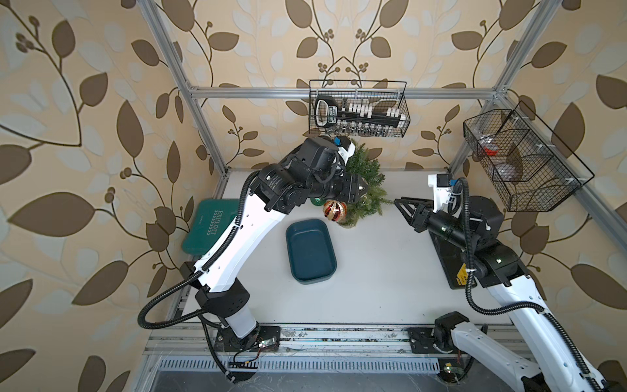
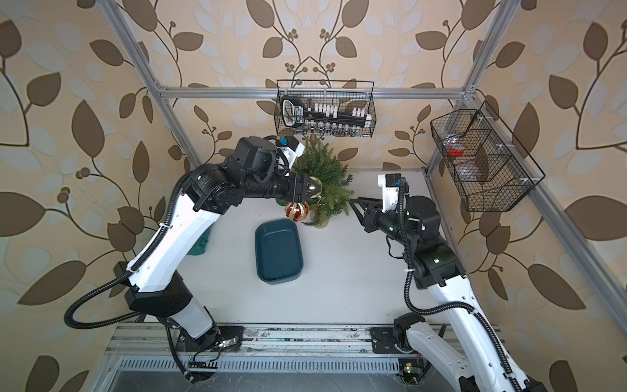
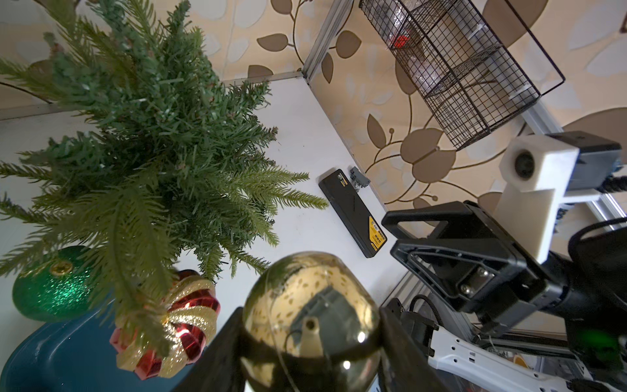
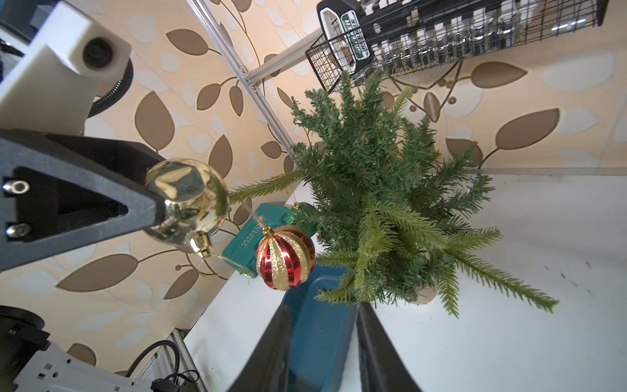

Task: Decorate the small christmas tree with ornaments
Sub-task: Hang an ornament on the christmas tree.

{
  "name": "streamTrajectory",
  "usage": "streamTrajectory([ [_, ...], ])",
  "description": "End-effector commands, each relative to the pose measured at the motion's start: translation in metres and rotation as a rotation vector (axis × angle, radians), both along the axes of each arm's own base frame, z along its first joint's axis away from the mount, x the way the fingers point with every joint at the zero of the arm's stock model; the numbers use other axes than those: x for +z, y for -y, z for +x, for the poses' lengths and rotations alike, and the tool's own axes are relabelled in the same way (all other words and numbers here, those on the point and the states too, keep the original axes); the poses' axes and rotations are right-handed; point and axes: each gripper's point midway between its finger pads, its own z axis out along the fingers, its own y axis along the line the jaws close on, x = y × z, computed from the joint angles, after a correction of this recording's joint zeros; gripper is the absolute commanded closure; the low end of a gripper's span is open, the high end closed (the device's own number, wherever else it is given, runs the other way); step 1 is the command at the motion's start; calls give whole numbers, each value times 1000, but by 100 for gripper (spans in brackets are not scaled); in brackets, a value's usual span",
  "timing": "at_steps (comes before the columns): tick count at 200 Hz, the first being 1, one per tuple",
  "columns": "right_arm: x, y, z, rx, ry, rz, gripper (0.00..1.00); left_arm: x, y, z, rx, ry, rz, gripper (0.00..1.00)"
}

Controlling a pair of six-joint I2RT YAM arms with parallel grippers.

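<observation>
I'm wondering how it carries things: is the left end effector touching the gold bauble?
Touching. The left wrist view shows the left end effector clamped against both sides of the gold bauble; the right wrist view agrees.

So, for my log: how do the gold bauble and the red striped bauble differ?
The gold bauble is plain; the red striped bauble has glittery gold bands. The gold one is clamped in the left claw; the red one hangs on the small christmas tree. Both are round.
</observation>
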Motion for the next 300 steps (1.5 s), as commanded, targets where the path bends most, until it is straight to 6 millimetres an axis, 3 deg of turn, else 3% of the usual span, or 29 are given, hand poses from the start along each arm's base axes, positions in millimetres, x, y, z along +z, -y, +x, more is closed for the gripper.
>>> streamTrajectory([
  [1, 18, -5, 0, 61, 26, 69, 69, 20, -6, 3, 18, 84, 13, 48],
  [87, 35, -12, 25, 68, 68, 127, 69, 58, -10, 46, 129, 278, 15, 45],
  [156, 26, -11, 24, 62, 64, 134, 70, 86, -27, 83, 266, 457, 34, 45],
  [226, 26, -10, 20, 61, 70, 131, 70, 91, -27, 114, 341, 550, 59, 45],
  [300, 36, -9, 6, 76, 101, 141, 70, 82, -24, 136, 380, 590, 107, 45],
])
